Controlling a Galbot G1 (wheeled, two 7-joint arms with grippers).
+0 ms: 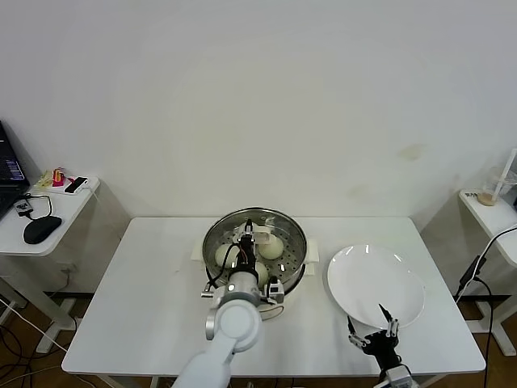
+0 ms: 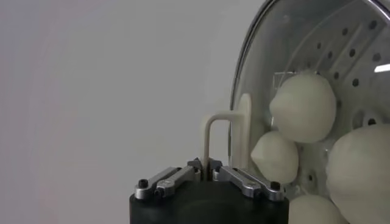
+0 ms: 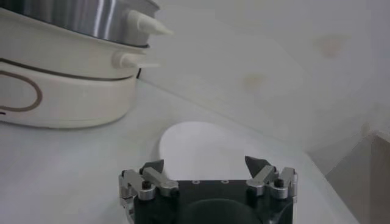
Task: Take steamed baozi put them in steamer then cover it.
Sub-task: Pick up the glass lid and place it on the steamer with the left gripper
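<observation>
At the middle of the white table [image 1: 145,275] stands the steamer [image 1: 296,244], its shiny pot on a cream-white base with side handles; the cover [image 1: 279,220] sits over the pot, and through its clear glass the steamed baozi [image 1: 271,246] show on the perforated tray; the head view makes out three buns, while the left wrist view shows four pale rounded shapes [image 2: 303,108] close together behind the glass.

Directly above the lid hangs the left gripper [image 1: 252,235]; its jaws are drawn together on the cream-white bar handle [image 2: 214,137] at the lid's centre, the handle rising upright from between the fingertips in the left wrist view; the left arm reaches in from the near edge of the table across the steamer's front.

On the robot's right, just beside the steamer, lies a flat white plate [image 1: 404,279] with nothing on it; the right gripper [image 1: 380,326] hovers low at the plate's near edge, fingers [image 3: 153,167] spread wide and clasping nothing; the right wrist view shows the plate ahead of it and the steamer's base and a side handle [image 3: 146,23] farther off.

Off to the far left a side desk [image 1: 56,212] carries a black mouse [image 1: 42,229].
</observation>
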